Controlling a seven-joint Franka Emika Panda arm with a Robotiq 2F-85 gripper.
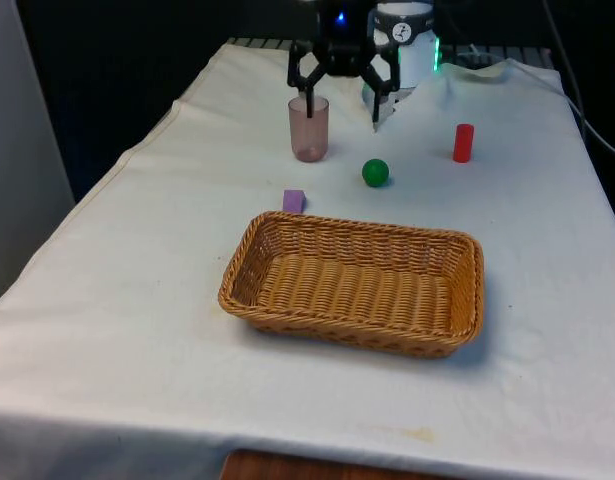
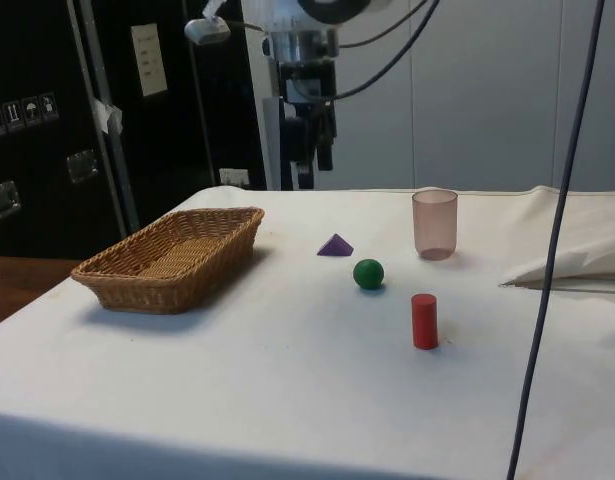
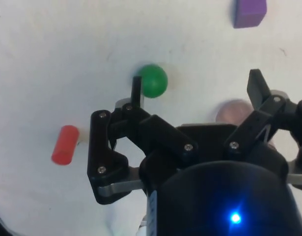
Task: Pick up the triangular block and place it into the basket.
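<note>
The arm is cut off above the gripper [image 1: 342, 100] in the front view, which hangs with fingers spread wide above the table's [image 1: 547, 300] far end, one fingertip overlapping the cup's [image 1: 309, 129] rim there; it does not touch the cup. In the wrist view the gripper body hides most of the cup [image 3: 234, 110]. A white cloth covers the table, rumpled at the far corner on the front view's right, with black curtains beyond and dark cabinets to the side. The wicker basket [image 1: 287, 300] sits mid-table, toward the near edge. The pink translucent cup stands upright toward the far edge. A red cylinder [image 1: 463, 143] stands near the edge on the front view's right. A green ball [image 1: 375, 172] lies between cup and cylinder. The purple block [image 1: 294, 201] rests on the cloth just beyond the basket's far rim, outside it
</note>
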